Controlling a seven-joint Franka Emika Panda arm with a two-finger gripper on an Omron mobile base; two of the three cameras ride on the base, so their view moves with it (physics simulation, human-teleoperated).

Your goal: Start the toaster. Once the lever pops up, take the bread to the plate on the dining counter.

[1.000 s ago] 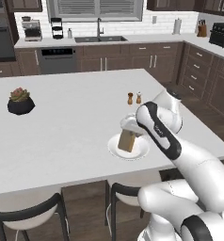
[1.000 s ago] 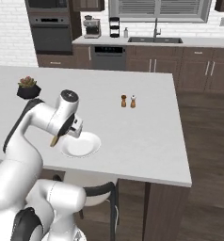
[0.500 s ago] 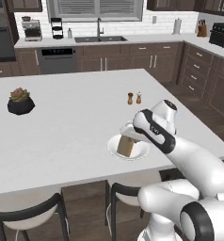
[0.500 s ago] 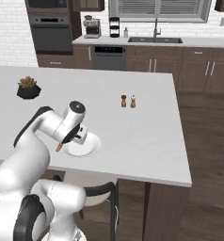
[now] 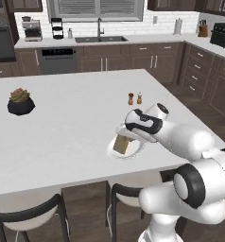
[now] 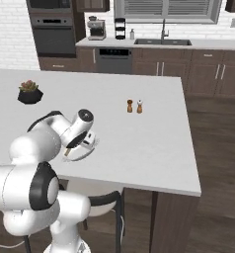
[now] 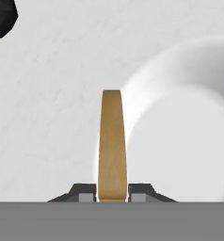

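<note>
Bread (image 5: pixel 121 144) in the left base view is clamped in the fingers (image 5: pixel 124 138), standing on edge over the plate (image 5: pixel 112 153) near the tabletop's (image 5: pixel 67 118) front rim; shakers (image 5: pixel 134 98) lie toward 12 o'clock. Right base view: the slice (image 6: pixel 69 149) hangs tilted over the plate's (image 6: pixel 85 153) 9 o'clock rim. Hand view: the slice (image 7: pixel 112 141) runs edge-on toward 12 o'clock, plate centre (image 7: pixel 180 141) at 3 o'clock. Judgement: shift that way, lay flat, release.
</note>
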